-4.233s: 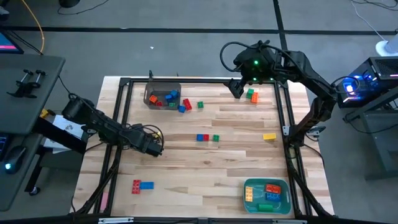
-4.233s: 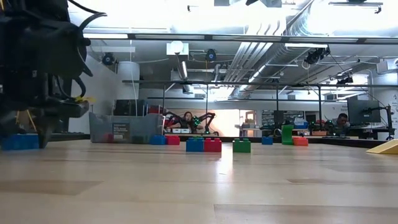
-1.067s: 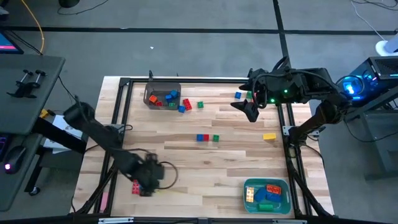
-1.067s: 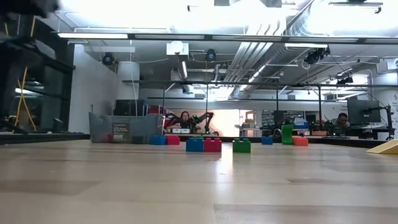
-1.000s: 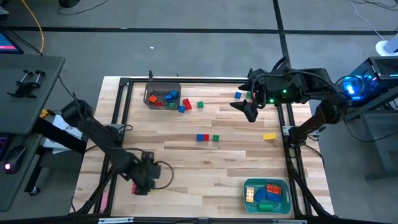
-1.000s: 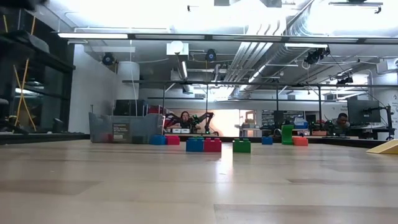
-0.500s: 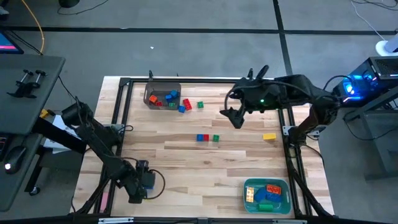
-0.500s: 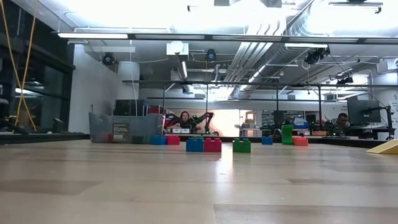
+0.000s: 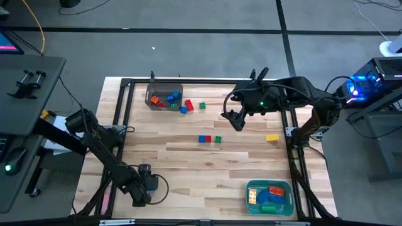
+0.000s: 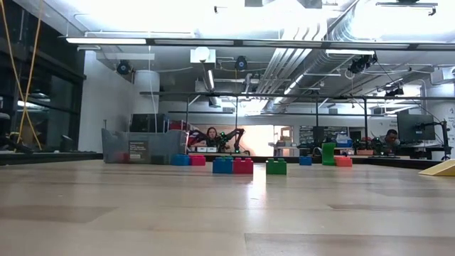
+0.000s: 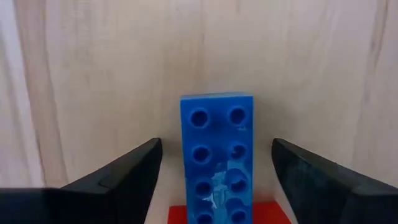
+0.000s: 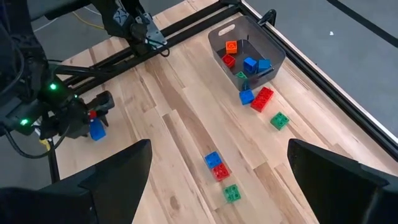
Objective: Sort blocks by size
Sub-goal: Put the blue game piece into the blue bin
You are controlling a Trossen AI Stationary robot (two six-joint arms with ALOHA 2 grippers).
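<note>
Where the high view looks down on the table, the left gripper sits low at the near left part, hiding the blocks under it. The right gripper hangs over the far middle, and I cannot tell from here how far either one is spread. A grey bin at the far left holds several small blocks; a red block and a green block lie just beside it. A blue-red-green row lies at mid-table below the right gripper, a yellow block rests toward the right edge, and a teal bin at the near right holds long blocks.

In the low view neither gripper shows — just the row, other loose blocks and the grey bin across the table, with a person far back in the room.

The left wrist view shows a long blue block lying between the spread fingers, clear of both, its near end against a red piece. Nothing is gripped.

The right wrist view shows its fingers wide apart and empty, well above the row; the blue block shows at the left gripper, and the grey bin lies beyond.
</note>
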